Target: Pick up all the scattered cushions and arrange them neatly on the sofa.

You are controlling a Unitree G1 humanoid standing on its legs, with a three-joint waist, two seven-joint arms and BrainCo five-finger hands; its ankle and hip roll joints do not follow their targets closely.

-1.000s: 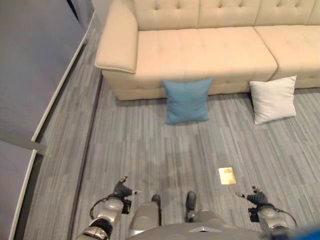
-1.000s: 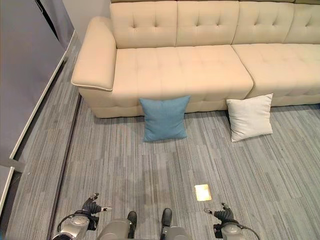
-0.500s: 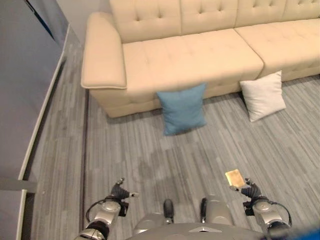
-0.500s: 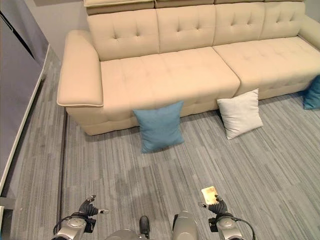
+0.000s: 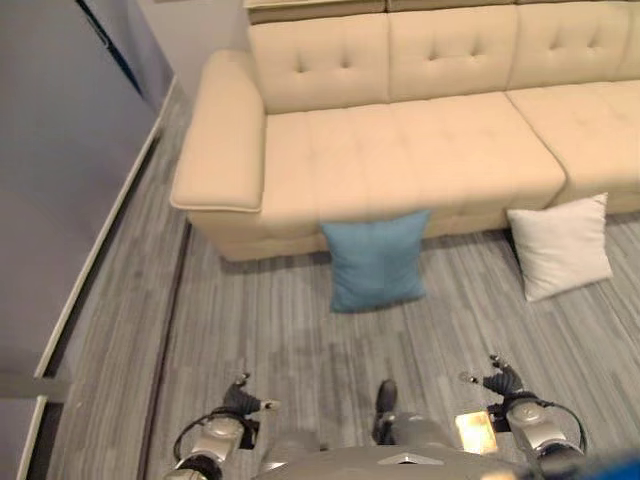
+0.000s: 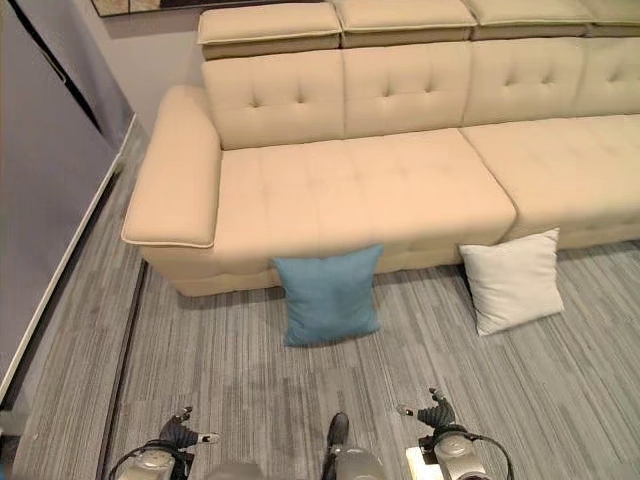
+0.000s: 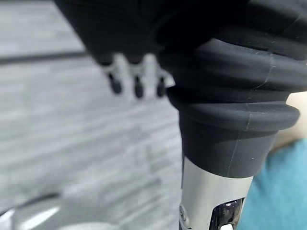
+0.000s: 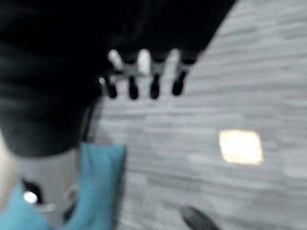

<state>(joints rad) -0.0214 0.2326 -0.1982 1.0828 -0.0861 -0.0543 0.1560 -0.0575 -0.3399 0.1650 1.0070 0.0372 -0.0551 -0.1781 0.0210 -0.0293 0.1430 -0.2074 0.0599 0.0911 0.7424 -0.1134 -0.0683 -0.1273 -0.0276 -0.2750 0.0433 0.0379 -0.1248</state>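
A blue cushion (image 6: pixel 329 297) and a white cushion (image 6: pixel 514 280) lean against the beige sofa (image 6: pixel 360 180). Left hand (image 5: pixel 238 402) and right hand (image 5: pixel 503 383) hang low, fingers relaxed, holding nothing.

Both arms hang low at the frame's bottom edge: left hand (image 5: pixel 243 401) lower left, right hand (image 5: pixel 503 383) lower right, fingers relaxed, holding nothing.

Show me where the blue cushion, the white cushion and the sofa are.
blue cushion (image 6: pixel 330 296), right eye view, middle of its face.
white cushion (image 6: pixel 514 280), right eye view, middle of its face.
sofa (image 6: pixel 360 195), right eye view, left seat cushion.
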